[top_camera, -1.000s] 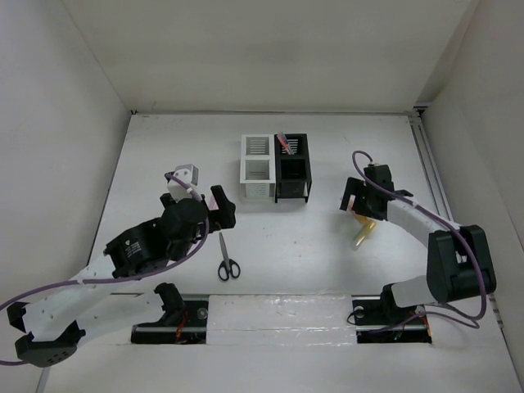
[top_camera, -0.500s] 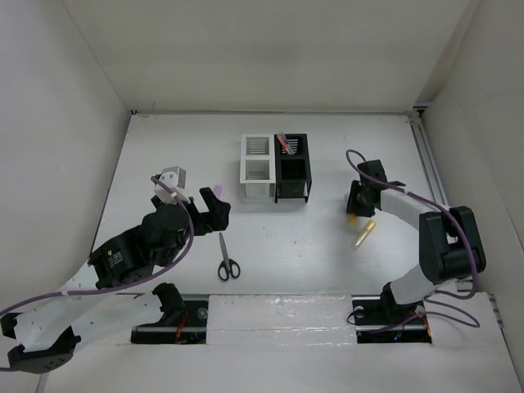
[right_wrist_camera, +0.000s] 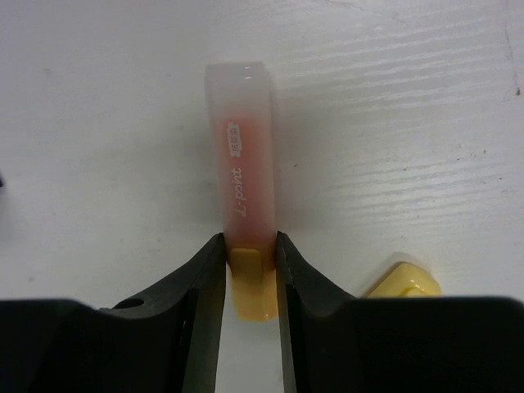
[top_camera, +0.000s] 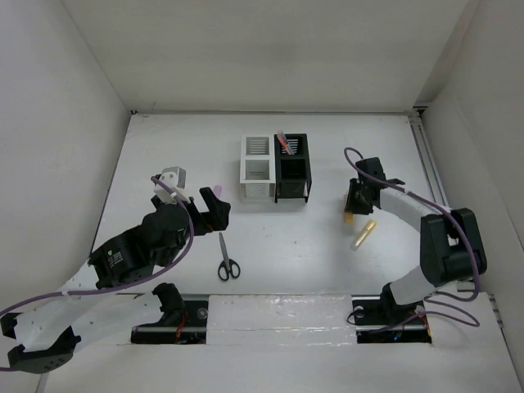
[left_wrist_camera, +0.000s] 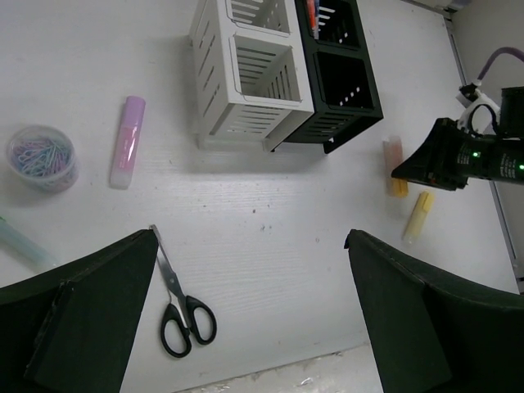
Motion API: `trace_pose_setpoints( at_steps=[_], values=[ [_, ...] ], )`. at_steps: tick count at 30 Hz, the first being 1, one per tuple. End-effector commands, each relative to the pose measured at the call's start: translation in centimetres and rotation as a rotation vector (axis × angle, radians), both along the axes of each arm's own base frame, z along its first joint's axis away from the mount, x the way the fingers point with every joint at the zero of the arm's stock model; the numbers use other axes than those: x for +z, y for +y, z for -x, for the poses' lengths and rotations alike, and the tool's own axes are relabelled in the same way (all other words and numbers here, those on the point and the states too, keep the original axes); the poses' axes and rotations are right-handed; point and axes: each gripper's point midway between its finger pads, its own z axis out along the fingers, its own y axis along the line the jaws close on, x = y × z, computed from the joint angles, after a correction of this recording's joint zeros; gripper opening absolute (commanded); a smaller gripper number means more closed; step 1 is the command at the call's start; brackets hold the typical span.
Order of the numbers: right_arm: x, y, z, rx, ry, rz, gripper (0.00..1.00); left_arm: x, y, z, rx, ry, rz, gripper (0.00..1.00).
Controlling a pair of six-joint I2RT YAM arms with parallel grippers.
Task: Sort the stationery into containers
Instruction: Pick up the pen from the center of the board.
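Note:
My right gripper (right_wrist_camera: 250, 262) is down at the table, its jaws pressed against both sides of an orange highlighter (right_wrist_camera: 244, 188) that lies flat, right of the organizers (top_camera: 350, 217). A yellow highlighter (top_camera: 364, 234) lies just beside it. The white container (top_camera: 255, 169) and the black container (top_camera: 293, 170) stand together at centre back; a red pen (top_camera: 284, 142) leans in the black one. Black-handled scissors (left_wrist_camera: 176, 296) lie under my left gripper (left_wrist_camera: 250, 237), which hangs open above the table. A pink highlighter (left_wrist_camera: 128, 142) lies left of the white container.
A small round tub of coloured paper clips (left_wrist_camera: 41, 155) sits at the far left, with a pale green pen (left_wrist_camera: 20, 242) near it. Enclosure walls stand on three sides. The arm bases and a rail run along the near edge (top_camera: 278, 311).
The right gripper came down over the orange highlighter and its jaws closed in against it. The left arm moved only slightly, then stayed still with its jaws wide.

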Motion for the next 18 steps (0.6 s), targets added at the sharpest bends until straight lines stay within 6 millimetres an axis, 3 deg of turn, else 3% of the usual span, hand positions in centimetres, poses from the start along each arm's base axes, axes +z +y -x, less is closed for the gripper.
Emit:
trace_pose_setpoints(
  at_steps=[1,4,7,8,10,11,12,15,18],
  values=[
    [6.0,1.8,-2.0,0.036,-0.209,-0.043,0.00,0.9,0.1,-0.5,0.035,-0.017,0.022,1.00],
    [10.6,2.5,-2.0,0.049,-0.354,-0.093,0.00,2.0,-0.7,-0.6,0.022,-0.019,0.079,1.00],
    [14.2,6.0,-1.2,0.163,-0.444,-0.192,0.00,4.5,-2.3,-0.8,-0.039,-0.063,0.196,1.00],
    [15.7,8.7,-0.6,0.250,-0.488,-0.254,0.00,5.1,-2.8,-0.7,-0.063,-0.079,0.233,1.00],
    [17.6,11.5,0.8,0.339,-0.559,-0.335,0.00,6.7,-4.0,-1.0,-0.092,-0.135,0.322,1.00],
    [19.5,13.4,0.9,0.398,-0.643,-0.388,0.00,7.4,-4.6,-0.7,-0.124,-0.154,0.362,1.00],
    [20.2,16.2,2.7,0.490,-0.652,-0.458,0.00,7.7,-5.3,-0.8,-0.144,-0.172,0.393,1.00],
    [22.3,20.2,5.4,0.609,-0.709,-0.555,0.00,9.2,-7.1,-0.8,-0.211,-0.262,0.503,1.00],
    [23.8,21.8,6.4,0.638,-0.749,-0.558,0.00,8.8,-9.1,-2.1,-0.221,-0.251,0.493,1.00]
  ],
)
